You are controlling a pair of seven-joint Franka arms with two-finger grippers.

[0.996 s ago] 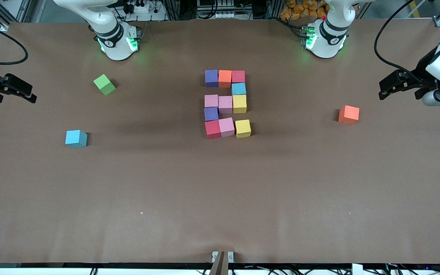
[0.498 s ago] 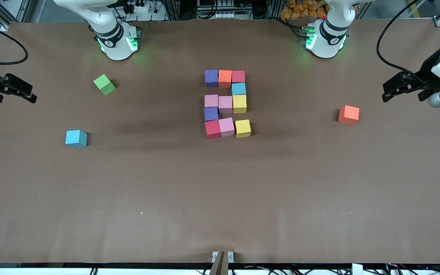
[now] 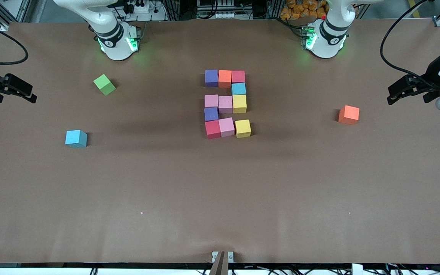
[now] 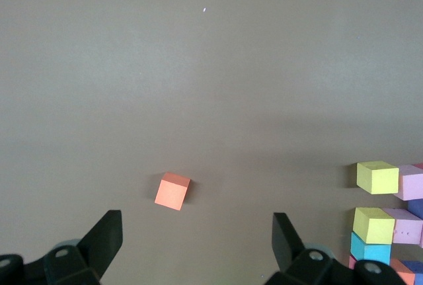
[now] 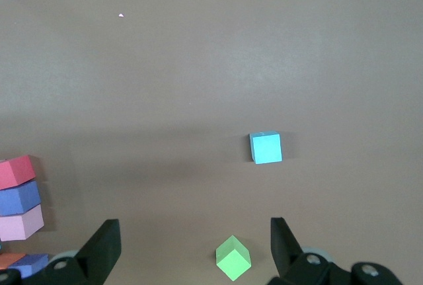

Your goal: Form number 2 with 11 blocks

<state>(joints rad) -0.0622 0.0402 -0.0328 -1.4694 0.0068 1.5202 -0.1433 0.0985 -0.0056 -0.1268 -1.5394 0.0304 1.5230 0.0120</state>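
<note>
Front view: number 2 (image 3: 226,103) of eleven blocks, mid-desk (image 3: 220,191), last yellow block (image 3: 243,128) slightly apart. Stray orange cube (image 3: 348,114), blue cube (image 3: 76,138), green cube (image 3: 104,84). Left gripper (image 3: 392,95) and right gripper (image 3: 31,96): wide open, empty, at desk ends.

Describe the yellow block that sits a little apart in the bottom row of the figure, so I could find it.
Start at the cluster of coloured blocks in the middle of the brown table. Go to its row nearest the front camera: a red block, a pink block, then the yellow block toward the left arm's end. It alone stands off from its neighbour by a slight gap.
</note>
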